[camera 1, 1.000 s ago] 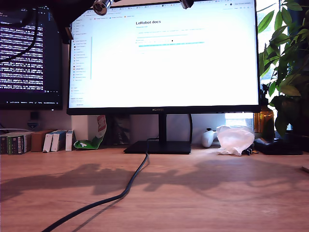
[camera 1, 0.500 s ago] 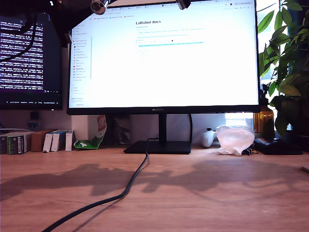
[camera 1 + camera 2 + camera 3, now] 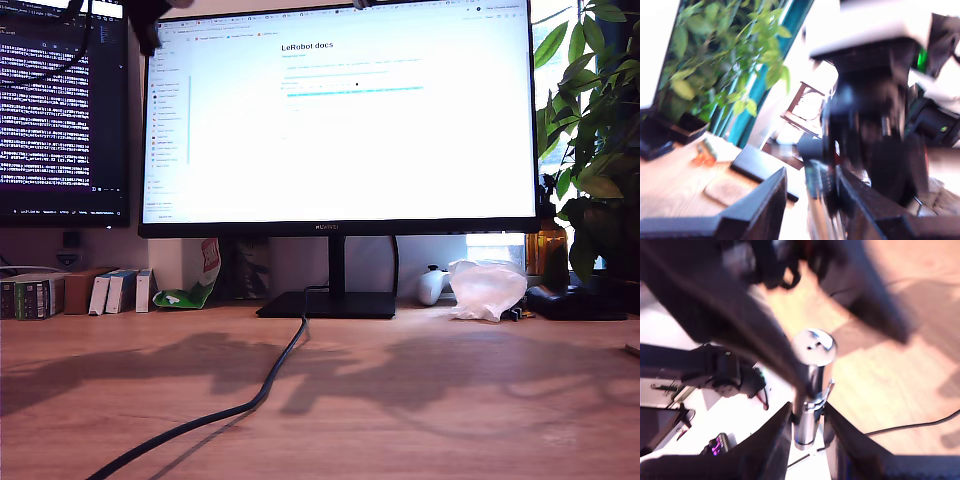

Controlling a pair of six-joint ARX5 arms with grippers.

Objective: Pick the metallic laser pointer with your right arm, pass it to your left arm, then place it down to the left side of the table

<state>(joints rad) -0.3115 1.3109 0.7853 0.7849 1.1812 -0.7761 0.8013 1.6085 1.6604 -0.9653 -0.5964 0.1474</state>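
Gripping the pointer [image 3: 812, 390] between its two dark fingers [image 3: 774, 437], my second end effector [image 3: 807, 427] is closed on the lower part of the silver barrel, which stands up out of the jaws with its round cap facing the camera. Holding it by one end leaves the other end free, which I judge suits a handover. Another dark arm part crosses just beside the barrel, though blur hides whether it touches. Far below lies the worktop [image 3: 900, 385], so the pointer is held well up in the air, not resting on anything.

My first end effector [image 3: 807, 200] shows its two dark fingers with a gap between them, and a blurred shiny streak lies in that gap; I cannot tell whether that is the pointer or whether the jaws have closed on it. Close in front of it sits the bulk of another arm with a green light [image 3: 923, 57], so the two arms are near each other, as a pass needs.

Seen from the exterior view, a black cable [image 3: 255, 395] snakes over the bare wood. Behind it stands the monitor [image 3: 340, 120], with a plant [image 3: 590, 130] at the exterior view's right. Only a dark arm part [image 3: 148, 20] shows at that view's top edge; no pointer appears there. I judge the transfer under way and the placing not yet begun.
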